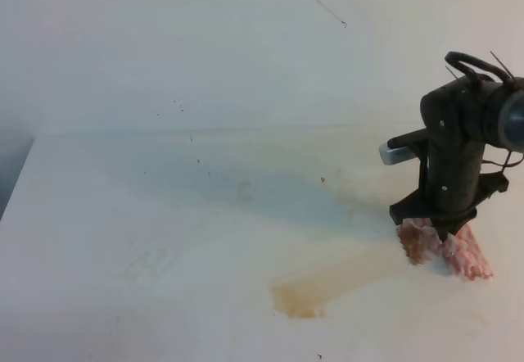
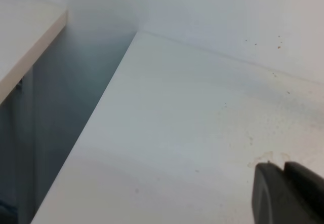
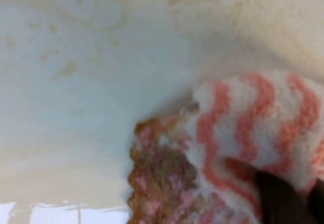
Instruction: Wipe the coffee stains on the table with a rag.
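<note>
**Rag pressed at the stain's right end**

The right gripper pinches a bunched pink-and-white zigzag rag onto the white glossy table, likely to soak up the amber-brown coffee stains just left of the rag. Left fingers: state unclear.

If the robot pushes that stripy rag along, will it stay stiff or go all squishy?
Probably squishy: the rag sits bunched and crumpled under the right gripper, so it should fold and drag rather than slide flat. Its fuzzy weave looks light. One corner is already soaked brown, so it may feel heavier and cling to the table.
</note>
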`<state>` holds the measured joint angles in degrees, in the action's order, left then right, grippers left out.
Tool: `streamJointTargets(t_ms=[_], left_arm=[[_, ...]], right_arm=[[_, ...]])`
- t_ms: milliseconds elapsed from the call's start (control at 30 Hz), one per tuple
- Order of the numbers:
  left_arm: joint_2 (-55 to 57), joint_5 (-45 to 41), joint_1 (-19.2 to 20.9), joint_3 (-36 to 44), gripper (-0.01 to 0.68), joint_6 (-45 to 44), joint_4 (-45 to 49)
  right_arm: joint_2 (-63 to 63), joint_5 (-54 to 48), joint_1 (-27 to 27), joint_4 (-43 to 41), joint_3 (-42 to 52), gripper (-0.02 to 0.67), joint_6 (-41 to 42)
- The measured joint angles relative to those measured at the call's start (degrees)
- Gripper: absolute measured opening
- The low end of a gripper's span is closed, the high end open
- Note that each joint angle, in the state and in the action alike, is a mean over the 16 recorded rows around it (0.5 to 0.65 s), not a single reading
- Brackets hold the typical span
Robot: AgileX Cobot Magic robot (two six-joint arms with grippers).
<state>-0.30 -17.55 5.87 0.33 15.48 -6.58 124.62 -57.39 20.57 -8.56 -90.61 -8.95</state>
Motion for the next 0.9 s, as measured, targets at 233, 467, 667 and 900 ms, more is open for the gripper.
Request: streamJointTargets(t_ms=[233,467,667,900], left_arm=[[-0.1,0.1,0.0,0.1,-0.003,0.0,0.0],[0.1,-0.1,0.0,-0.1,-0.003,0.0,0.0],[0.1,-0.1,0.0,-0.1,-0.003,0.0,0.0],[0.0,0.0,0.0,0.0,-0.003,0.0,0.0]], right_arm=[[0.1,1.4,0.4,7.3,0.0,0.027,7.0],[0.1,3.2,6.3,16.1,0.0,0.027,14.0],[0.1,4.1,14.3,19.4,0.0,0.027,16.3],[0.1,4.6,22.1,20.2,0.0,0.027,16.7]])
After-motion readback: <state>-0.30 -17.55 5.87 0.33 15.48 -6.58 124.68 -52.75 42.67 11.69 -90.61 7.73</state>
